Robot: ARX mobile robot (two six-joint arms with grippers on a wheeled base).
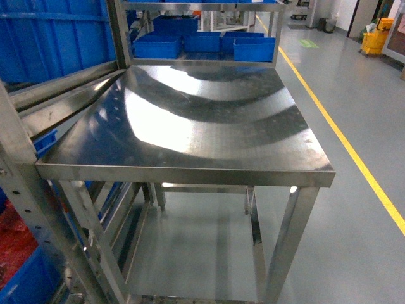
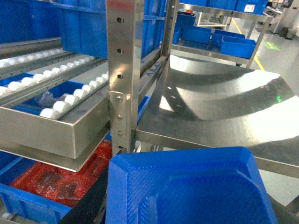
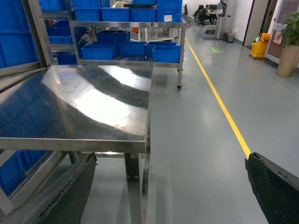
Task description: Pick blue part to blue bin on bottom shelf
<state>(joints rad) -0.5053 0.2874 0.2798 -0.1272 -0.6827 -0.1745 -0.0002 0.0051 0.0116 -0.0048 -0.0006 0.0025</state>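
The blue part (image 2: 187, 172), a ribbed tray-like plastic piece, fills the bottom of the left wrist view. My left gripper (image 2: 184, 212) is shut on it, with one black finger (image 2: 91, 205) showing at its left side. Up and to the left is a steel rack level with white rollers and a shiny front rail. Large blue bins (image 2: 79, 28) stand behind the rollers; which bin in view is the task's blue bin I cannot tell. My right gripper (image 3: 173, 196) hangs open above the floor, empty. Neither gripper shows in the head view.
A small steel table (image 1: 190, 126) stands straight ahead, touching the rack post (image 2: 122, 70). Under the roller level sits a blue bin of red bags (image 2: 51, 179). A far cart carries blue bins (image 1: 202, 43). A yellow floor line (image 1: 342, 133) runs on the right.
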